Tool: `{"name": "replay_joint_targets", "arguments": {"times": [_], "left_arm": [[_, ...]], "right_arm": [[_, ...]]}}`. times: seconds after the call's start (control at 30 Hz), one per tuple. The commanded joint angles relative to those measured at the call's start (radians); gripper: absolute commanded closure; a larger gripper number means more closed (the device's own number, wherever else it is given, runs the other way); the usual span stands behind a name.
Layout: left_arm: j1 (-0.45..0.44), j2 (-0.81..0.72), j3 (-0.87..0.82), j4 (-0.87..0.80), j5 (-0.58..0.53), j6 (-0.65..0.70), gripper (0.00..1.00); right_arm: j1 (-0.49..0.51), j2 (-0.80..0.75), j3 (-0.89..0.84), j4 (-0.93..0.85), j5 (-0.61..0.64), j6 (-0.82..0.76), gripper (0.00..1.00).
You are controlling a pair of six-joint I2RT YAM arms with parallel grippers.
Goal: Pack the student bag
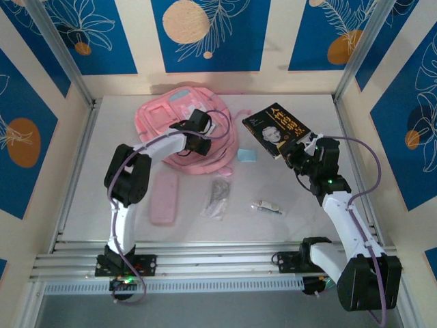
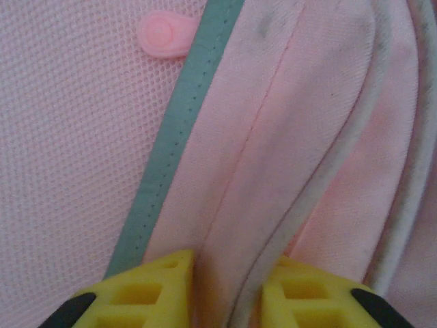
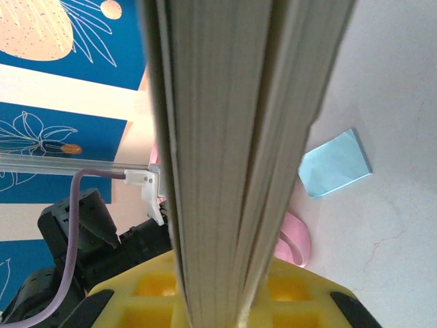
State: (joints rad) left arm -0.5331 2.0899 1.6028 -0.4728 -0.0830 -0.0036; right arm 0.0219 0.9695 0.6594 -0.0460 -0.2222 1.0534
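Here the bag (image 1: 179,123) lies flat on the table, its rim under the left gripper (image 2: 229,290). That gripper's yellow fingers (image 2: 153,290) are closed on a fold of the bag's pink fabric, just beside the teal trim (image 2: 179,130) and below a small pink snap (image 2: 164,34). To the right of the bag, held off the table and tilted, is the book (image 1: 276,128). The right gripper (image 1: 300,154) is clamped on it near a lower corner, with the page edges running up between its fingers. The step in hand looks like opening the bag's mouth so the book can go in. To do that well, the left arm should lift the pinched fold up and slightly away from the book's side. It should move slowly, since smooth cloth may slip out of a narrow pinch. Whether one layer or two is caught cannot be told, so check that a gap really opens before the book approaches. The book should enter narrow edge first, angled low toward the bag. Gripped near a corner, it could swing if it snags the rim.
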Motion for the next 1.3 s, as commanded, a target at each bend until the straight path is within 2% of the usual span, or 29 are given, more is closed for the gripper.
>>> {"name": "replay_joint_targets", "arguments": {"times": [0.0, 0.1, 0.27, 0.5, 0.7, 1.0, 1.1, 1.27], "left_arm": [[0.021, 0.016, 0.020, -0.082, 0.063, -0.020, 1.00], [0.022, -0.040, 0.032, -0.089, 0.118, -0.050, 1.00], [0.047, -0.157, 0.077, -0.079, 0.271, -0.135, 1.00], [0.117, -0.210, 0.193, -0.088, 0.439, -0.225, 1.00], [0.163, -0.200, 0.221, -0.012, 0.585, -0.345, 1.00], [0.165, -0.206, 0.179, 0.163, 0.678, -0.516, 1.00], [0.164, -0.215, 0.147, 0.212, 0.696, -0.561, 1.00], [0.165, -0.245, 0.082, 0.286, 0.693, -0.617, 1.00]], "right_arm": [[0.006, -0.025, 0.014, 0.070, -0.034, -0.046, 0.97], [0.006, -0.026, 0.021, 0.027, -0.033, -0.078, 0.97], [0.006, -0.041, 0.021, -0.043, -0.030, -0.124, 0.97], [0.020, -0.049, -0.009, -0.065, -0.054, -0.148, 0.97], [0.150, 0.017, -0.027, 0.062, -0.040, -0.115, 0.96], [0.394, 0.376, 0.105, 0.394, 0.006, -0.059, 0.96], [0.431, 0.506, 0.174, 0.506, 0.011, -0.058, 0.95], [0.438, 0.769, 0.368, 0.568, -0.086, -0.037, 0.93]]}}
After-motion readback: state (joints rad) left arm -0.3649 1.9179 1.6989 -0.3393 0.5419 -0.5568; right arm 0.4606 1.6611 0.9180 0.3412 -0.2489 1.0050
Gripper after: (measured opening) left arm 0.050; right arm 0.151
